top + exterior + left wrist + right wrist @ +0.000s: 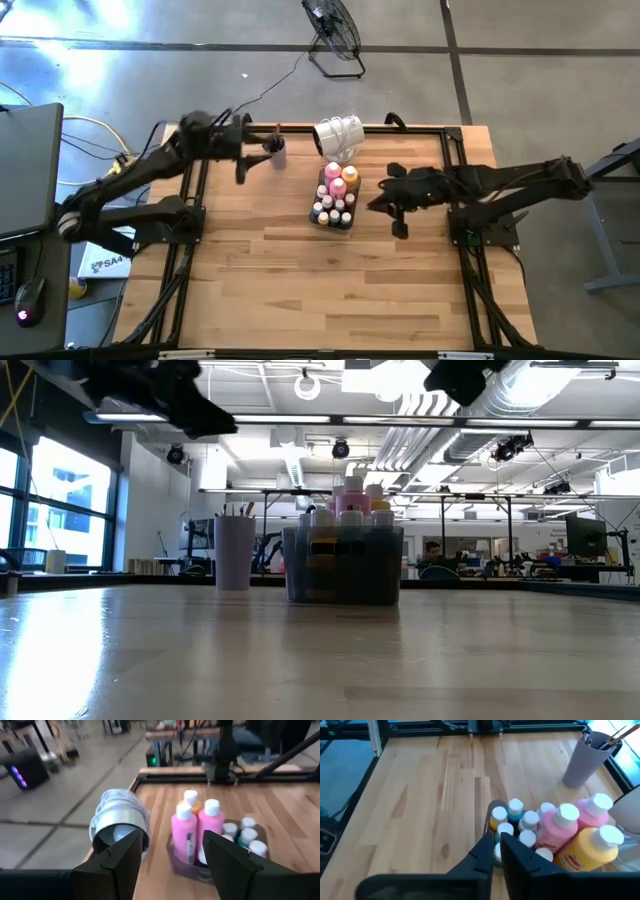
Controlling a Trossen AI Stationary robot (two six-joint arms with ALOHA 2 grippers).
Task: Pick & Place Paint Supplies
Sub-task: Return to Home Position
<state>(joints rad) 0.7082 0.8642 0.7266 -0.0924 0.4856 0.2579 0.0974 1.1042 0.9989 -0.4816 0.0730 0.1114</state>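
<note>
Table (300,290): everything stands in its back half.
Tray (345,575): near the middle of that back half. It holds the paint bottles (337,195) upright, taller ones behind, small ones in front.
Cup (276,152): left of the tray and apart from it, nearer the back edge, with the paintbrushes (235,510) standing in it.
Roll (340,133): on its side just behind the tray, at the back edge.
Left gripper (241,172): above the table, just left of the cup.
Right gripper (388,212): above the table, right of the tray.
</note>
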